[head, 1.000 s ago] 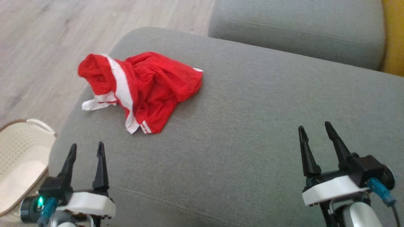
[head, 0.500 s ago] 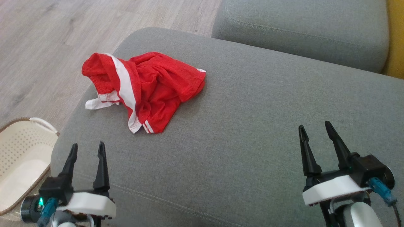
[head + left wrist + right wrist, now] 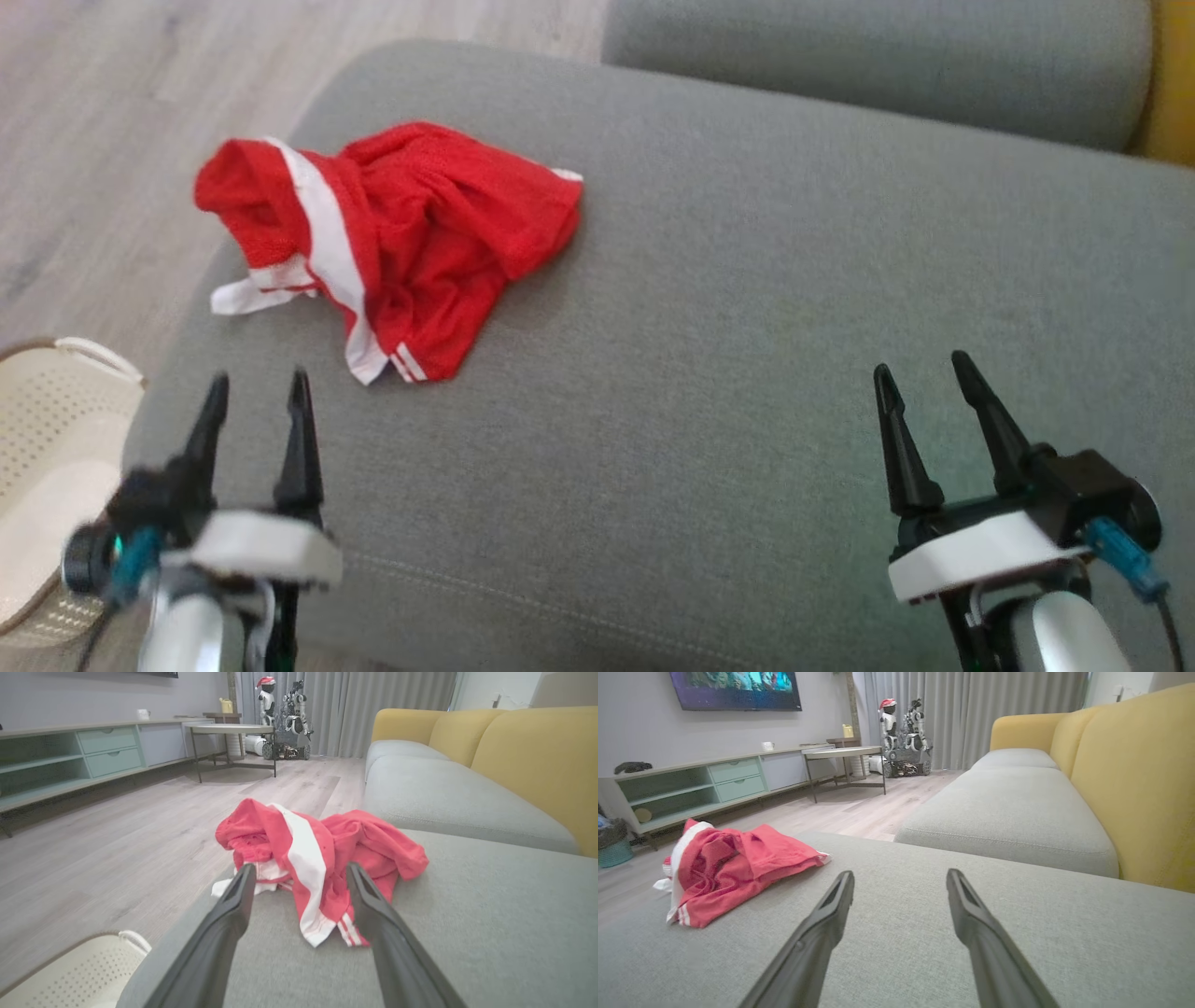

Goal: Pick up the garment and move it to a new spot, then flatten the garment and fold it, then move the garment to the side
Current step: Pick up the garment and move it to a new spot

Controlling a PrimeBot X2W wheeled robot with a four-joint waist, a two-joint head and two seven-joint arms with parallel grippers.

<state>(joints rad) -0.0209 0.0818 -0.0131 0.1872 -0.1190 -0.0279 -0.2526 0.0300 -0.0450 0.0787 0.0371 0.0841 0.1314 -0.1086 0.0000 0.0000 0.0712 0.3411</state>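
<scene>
Left claw (image 3: 260, 378), right claw (image 3: 920, 364): wide, empty. Crumpled shorts (image 3: 420, 224) ahead of left claw, by cushion (image 3: 747, 327) edge; bare cushion around right claw.

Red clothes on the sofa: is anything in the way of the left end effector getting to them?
Nothing visible. Just bare grey sofa cushion lies between the open left end effector and the red garment.

Red mesh cloth garment (image 3: 411, 233), matt grey woven cushion (image 3: 747, 327), pale wood-grain floor (image 3: 93, 140)
</scene>
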